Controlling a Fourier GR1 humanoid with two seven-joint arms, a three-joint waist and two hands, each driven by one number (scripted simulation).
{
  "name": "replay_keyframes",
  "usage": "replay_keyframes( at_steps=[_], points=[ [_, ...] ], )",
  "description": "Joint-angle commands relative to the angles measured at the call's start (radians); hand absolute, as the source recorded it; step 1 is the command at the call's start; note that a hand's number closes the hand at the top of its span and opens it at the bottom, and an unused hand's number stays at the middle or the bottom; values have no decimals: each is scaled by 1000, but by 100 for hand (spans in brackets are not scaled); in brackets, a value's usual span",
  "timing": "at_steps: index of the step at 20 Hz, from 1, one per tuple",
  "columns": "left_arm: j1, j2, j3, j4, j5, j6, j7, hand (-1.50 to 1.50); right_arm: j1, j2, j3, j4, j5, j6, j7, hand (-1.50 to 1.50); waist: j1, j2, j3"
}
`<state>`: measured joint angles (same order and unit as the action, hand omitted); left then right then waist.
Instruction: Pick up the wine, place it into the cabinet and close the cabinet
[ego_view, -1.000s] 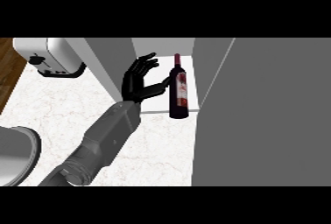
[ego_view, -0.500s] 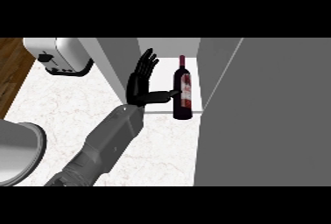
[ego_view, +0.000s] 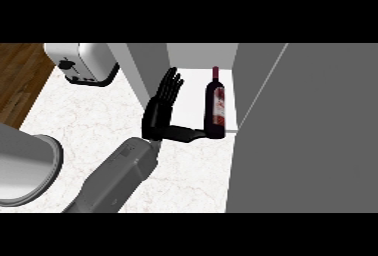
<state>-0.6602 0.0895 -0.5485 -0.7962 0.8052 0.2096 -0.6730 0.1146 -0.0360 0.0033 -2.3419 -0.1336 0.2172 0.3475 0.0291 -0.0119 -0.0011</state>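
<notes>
**Wine bottle standing at the cabinet opening, one robot hand beside it**

Cabinet (ego_view: 310, 130): the largest thing in view. A broad grey panel, seemingly its open door, fills the right side of the head view. Left of it a white-floored opening shows, with a grey side wall (ego_view: 148, 65) on its far left. The only thing in the opening is the bottle, near the front lip; I cannot tell whether its base rests wholly on the cabinet floor or partly on the lip.

Counter (ego_view: 81, 120): white marbled top, running from the cabinet to a wooden floor strip (ego_view: 18, 80) at the upper left.

Grey rounded object (ego_view: 22, 170): at the left edge, low in view, partly cut off. Cannot tell what it is.

Toaster (ego_view: 81, 62): silver with a dark base, at the back left of the counter, well apart from the bottle.

Forearm (ego_view: 114, 182): grey, rising from the lower edge toward the cabinet. Which arm it is cannot be settled from this view; I log it as the left.

Left robot hand (ego_view: 159, 112): black, fingers straight and spread upward, palm turned toward the bottle. The thumb (ego_view: 188, 134) reaches sideways to the bottle's lower part, touching or just short of it. Nothing is curled round the glass.

Wine bottle (ego_view: 215, 107): dark, upright, reddish label, just right of the hand.
</notes>
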Motion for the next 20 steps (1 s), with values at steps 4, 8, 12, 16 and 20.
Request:
replay_keyframes(
  at_steps=[4, 8, 12, 16, 20],
  points=[
    [208, 177, -66, -537, -37, 127, 195, -150, -27, -2, -43, 33, -36, -6, -6, -150, 5, 0, 3],
    [372, 267, -88, -818, -61, 198, 253, -150, -20, 17, 40, -3, 27, -14, 13, -150, -5, 3, 2],
    [470, 307, -80, -982, -112, 257, 307, -150, -24, -15, 37, 52, 36, 39, -30, -150, -17, 8, 2],
    [568, 377, -28, -1091, -102, 233, 306, -150, -13, -71, 76, -28, 55, 90, 28, 150, -18, 8, 1],
    [660, 436, 18, -1150, -104, 228, 272, -150, -12, -165, 109, -22, -31, 218, 76, 150, -8, 7, 1]
  ],
)
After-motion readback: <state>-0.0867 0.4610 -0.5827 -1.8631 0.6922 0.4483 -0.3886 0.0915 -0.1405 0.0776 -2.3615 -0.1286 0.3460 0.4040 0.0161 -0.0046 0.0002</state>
